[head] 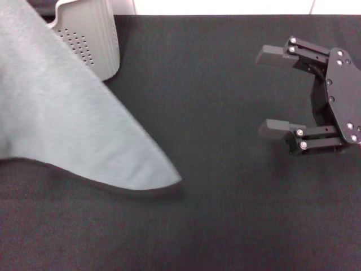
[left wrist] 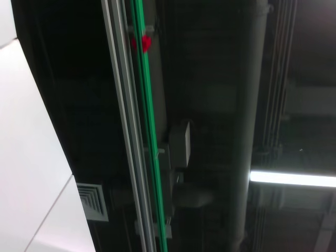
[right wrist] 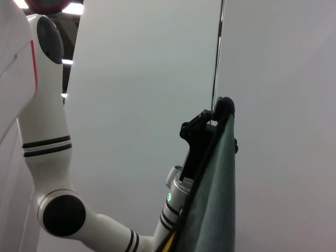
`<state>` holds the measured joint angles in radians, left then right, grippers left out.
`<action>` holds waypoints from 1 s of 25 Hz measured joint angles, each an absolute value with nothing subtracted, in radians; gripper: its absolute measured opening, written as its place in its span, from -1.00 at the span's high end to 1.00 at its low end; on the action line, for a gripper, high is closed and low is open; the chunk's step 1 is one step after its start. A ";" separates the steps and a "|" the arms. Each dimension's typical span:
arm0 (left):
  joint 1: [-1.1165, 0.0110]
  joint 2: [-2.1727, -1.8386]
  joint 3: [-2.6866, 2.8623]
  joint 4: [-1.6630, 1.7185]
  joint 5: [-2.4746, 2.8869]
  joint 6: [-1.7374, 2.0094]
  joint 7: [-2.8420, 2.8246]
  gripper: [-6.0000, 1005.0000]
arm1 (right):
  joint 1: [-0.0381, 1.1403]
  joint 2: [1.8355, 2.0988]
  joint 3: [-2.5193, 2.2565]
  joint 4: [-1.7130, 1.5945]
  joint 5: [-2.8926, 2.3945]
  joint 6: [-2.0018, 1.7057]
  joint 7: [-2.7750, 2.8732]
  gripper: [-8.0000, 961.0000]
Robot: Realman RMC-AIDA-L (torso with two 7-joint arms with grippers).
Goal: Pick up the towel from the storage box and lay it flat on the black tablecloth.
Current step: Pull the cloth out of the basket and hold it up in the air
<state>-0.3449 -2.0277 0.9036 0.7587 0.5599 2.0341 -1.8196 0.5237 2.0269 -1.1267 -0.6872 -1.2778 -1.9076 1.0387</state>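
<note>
Black tablecloth [head: 225,214] covers the table; storage box [head: 93,34] far left; towel [head: 67,124] hangs from left end effector [right wrist: 223,107], pinched at 1 corner; right end effector [head: 271,93] spread, idle; lower slowly, drag outward so towel unrolls flat.

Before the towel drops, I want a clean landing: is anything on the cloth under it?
Nothing visible: the towel hangs from the left gripper over bare black cloth. The box sits behind, the open right gripper off aside.
</note>
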 joint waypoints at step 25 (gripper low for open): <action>-0.436 -1.938 0.922 0.898 0.868 2.034 -1.942 0.97 | 0.532 2.023 -1.119 -0.679 -1.264 -1.911 1.018 -0.81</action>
